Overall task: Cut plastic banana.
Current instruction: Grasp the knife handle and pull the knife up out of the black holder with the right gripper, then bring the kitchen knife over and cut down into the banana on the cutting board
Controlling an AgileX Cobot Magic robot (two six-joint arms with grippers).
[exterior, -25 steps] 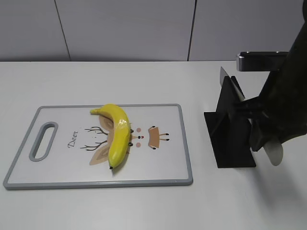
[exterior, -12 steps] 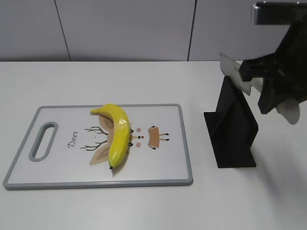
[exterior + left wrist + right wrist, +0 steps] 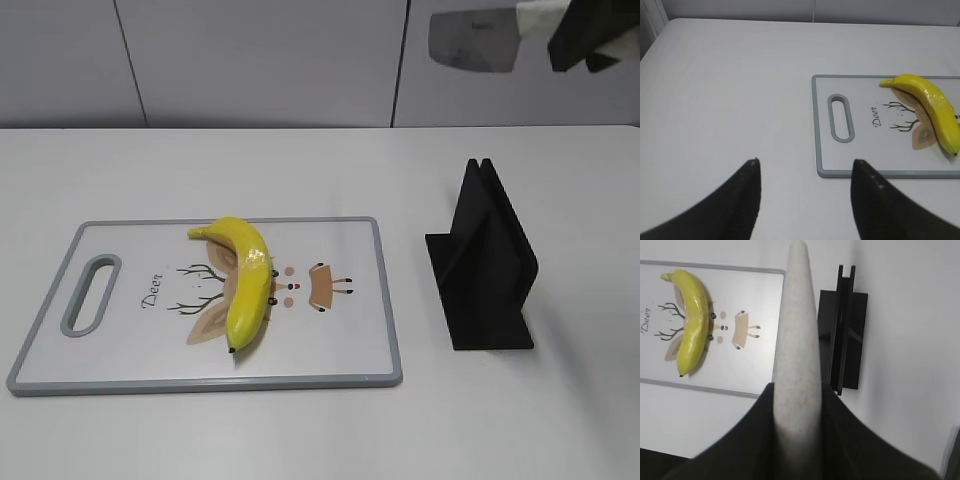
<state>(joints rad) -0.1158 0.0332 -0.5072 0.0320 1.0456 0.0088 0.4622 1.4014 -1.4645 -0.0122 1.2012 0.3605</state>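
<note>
The yellow plastic banana lies on a white cutting board with a grey rim; it also shows in the left wrist view and the right wrist view. My right gripper is high at the top right, shut on the pale handle of a knife whose grey blade points left, above the table. In the right wrist view my right gripper clamps that handle on both sides. My left gripper is open and empty over bare table, left of the board.
A black knife stand sits right of the board, with nothing in it; it also shows in the right wrist view. The board has a handle slot at its left end. A grey wall runs behind the white table.
My right gripper has lifted the knife up out of the black stand to high above the table, and the blade has swung to point left. The banana and left gripper have not moved.
</note>
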